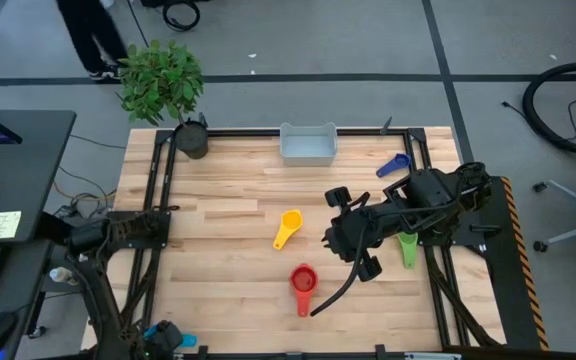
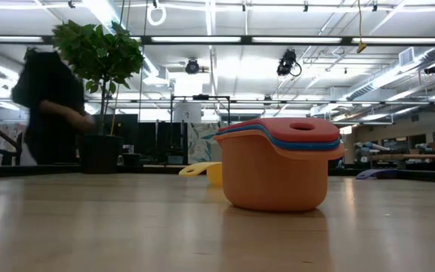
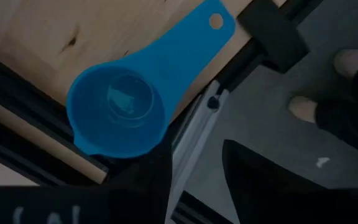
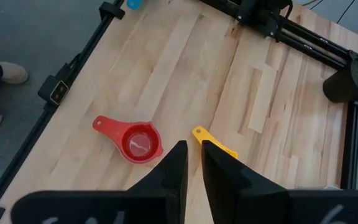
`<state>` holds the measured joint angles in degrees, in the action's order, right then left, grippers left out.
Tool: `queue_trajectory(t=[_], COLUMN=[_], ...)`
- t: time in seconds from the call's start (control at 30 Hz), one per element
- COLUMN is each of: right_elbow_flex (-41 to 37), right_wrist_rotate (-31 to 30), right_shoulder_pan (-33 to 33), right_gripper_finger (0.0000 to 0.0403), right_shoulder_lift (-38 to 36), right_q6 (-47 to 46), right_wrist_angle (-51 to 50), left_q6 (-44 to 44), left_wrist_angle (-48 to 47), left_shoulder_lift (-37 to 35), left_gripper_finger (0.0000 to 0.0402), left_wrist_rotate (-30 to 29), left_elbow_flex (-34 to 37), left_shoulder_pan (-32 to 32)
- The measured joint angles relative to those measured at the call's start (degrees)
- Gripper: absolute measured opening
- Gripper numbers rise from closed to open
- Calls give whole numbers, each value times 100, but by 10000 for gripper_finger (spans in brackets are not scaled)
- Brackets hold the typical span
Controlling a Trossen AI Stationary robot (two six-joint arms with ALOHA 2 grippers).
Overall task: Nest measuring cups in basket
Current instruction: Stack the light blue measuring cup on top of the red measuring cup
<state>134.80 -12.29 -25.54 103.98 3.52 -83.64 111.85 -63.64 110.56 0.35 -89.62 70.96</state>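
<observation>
Jaws: my right gripper [image 4: 192,163] nearly shut, holding nothing, hovering above table centre, well short of the small rectangular pale grey plastic basket [image 1: 308,143]. Left gripper [image 3: 194,171] parted, empty, over a light-blue plastic cup [image 3: 118,112] at the near-left corner. Red-topped nested stack [image 1: 303,281], yellow cup [image 1: 287,227], green [image 1: 407,248], blue [image 1: 393,164] all outside basket w/ nothing in it. Mostly undone imo.

smooth glossy plastic measuring cups [image 1: 304,281] (bright) on a matt pale wood table [image 1: 228,200].
</observation>
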Motion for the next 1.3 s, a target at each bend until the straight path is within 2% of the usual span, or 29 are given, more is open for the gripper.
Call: queue_trajectory(t=[1.13, 1.3], right_elbow_flex=[0, 0], right_wrist_rotate=[4, 4], right_shoulder_pan=[23, 24], right_gripper_finger=[49, 49], right_shoulder_lift=[0, 0], right_q6=[-101, -101], right_wrist_angle=[144, 146], left_q6=[-317, -705], left_wrist_angle=[-270, -684], left_shoulder_lift=[881, 881], left_gripper_finger=[146, 119], left_wrist_rotate=[-32, -12], left_elbow_flex=[2, 2], left_shoulder_pan=[94, 98])
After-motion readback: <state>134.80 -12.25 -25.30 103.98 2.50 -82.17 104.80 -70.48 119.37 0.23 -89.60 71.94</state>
